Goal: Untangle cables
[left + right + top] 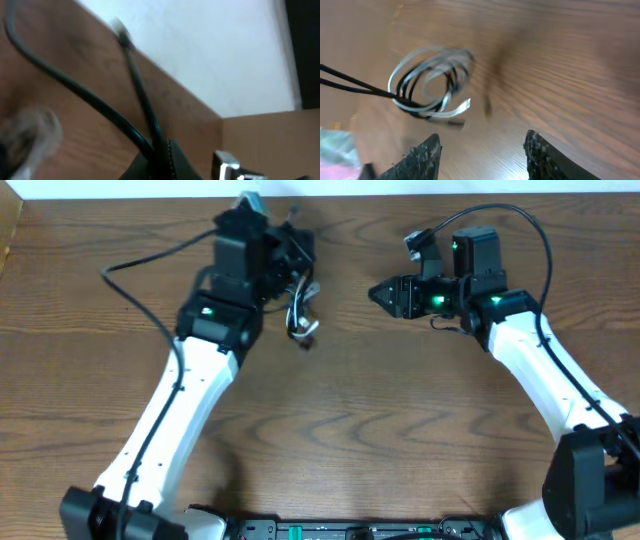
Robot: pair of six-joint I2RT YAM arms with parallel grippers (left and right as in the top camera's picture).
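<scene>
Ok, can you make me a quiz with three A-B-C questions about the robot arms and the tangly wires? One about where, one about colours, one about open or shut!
1. Where is the coiled bundle of thin black and white cables?
A) by the right arm's base
B) at the table's near edge
C) just off the far end of the white left arm

2. What colours are the loops in the bundle?
A) red and blue
B) black and white
C) yellow and green

3. How is the right gripper?
A) open, holding nothing
B) shut on a cable
C) shut on a pen

Answers:
1 C: overhead, the bundle sits beside that arm's end.
2 B: the right wrist view shows white loops mixed with black ones.
3 A: its two fingers stand apart with only bare wood between them.
</scene>
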